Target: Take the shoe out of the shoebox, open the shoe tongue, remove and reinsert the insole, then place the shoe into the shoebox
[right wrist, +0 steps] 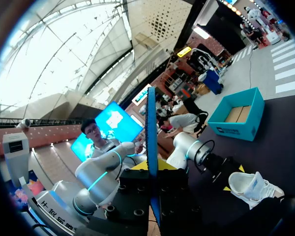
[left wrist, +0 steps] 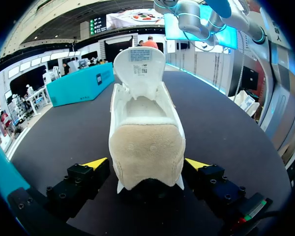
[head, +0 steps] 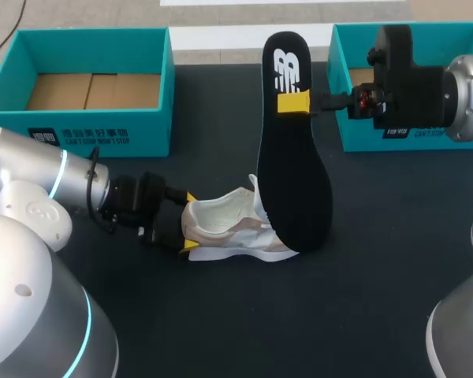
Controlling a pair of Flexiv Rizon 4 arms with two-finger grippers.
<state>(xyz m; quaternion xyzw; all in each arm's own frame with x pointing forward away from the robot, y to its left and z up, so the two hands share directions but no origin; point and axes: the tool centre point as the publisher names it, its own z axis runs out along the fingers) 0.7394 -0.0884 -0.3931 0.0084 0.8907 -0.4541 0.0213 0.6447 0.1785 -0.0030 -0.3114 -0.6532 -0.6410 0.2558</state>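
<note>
A white and beige sneaker [head: 235,230] lies on the dark table, tongue folded up. My left gripper [head: 189,223] is open, its yellow tips straddling the heel. In the left wrist view the heel [left wrist: 146,152] sits between the spread fingers [left wrist: 96,163], with a gap on one side. My right gripper [head: 293,103] is shut on the black insole [head: 293,189] near its heel end and holds it upright, its toe end hanging just above the front of the shoe. Seen edge-on, the insole [right wrist: 150,142] is pinched in the right gripper [right wrist: 152,169]. The sneaker [right wrist: 253,186] lies beyond it.
Two open teal shoeboxes stand at the back, one at the left [head: 87,130] and one at the right [head: 339,87] behind my right wrist. The left box [right wrist: 238,115] also shows in the right wrist view. Bare dark table [head: 378,252] lies in front of the shoe.
</note>
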